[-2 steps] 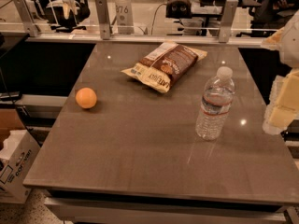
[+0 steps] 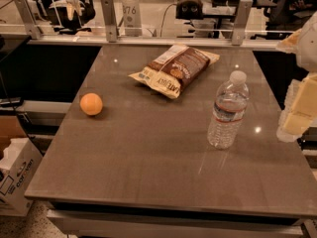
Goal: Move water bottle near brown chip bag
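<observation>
The water bottle (image 2: pixel 227 110) stands upright on the right side of the grey table (image 2: pixel 148 157), clear and ribbed with a white cap and a white-and-red label. The brown chip bag (image 2: pixel 176 69) lies flat toward the far middle of the table, up and to the left of the bottle, with a bare gap between them. My gripper (image 2: pixel 299 105) shows at the right edge of the camera view as blurred cream-coloured shapes, to the right of the bottle and apart from it.
An orange ball (image 2: pixel 91 103) rests near the table's left edge. A rail with metal posts (image 2: pixel 109 19) runs along the far edge. A cardboard box (image 2: pixel 15 180) stands on the floor at the lower left.
The scene looks the same; the bottle, bag and ball have not moved. The gripper stays at the right edge beside the bottle.
</observation>
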Motion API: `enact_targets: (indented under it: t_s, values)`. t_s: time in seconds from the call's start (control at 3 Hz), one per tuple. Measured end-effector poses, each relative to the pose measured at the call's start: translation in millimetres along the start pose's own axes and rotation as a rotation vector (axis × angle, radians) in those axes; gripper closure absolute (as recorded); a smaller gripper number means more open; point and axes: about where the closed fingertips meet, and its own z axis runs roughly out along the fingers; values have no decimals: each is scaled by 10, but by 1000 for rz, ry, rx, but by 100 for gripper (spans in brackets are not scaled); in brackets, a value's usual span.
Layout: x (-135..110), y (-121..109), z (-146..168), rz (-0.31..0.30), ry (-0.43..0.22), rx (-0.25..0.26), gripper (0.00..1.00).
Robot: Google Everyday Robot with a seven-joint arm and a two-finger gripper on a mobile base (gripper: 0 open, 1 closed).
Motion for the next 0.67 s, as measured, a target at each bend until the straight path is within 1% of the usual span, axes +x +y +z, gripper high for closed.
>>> enact_targets:
  t_s: [0.33,0.67]
  values:
    - [-40,-13,60,19,-69,-3,0]
    - [-125,-10,148,28,-158,-17,0]
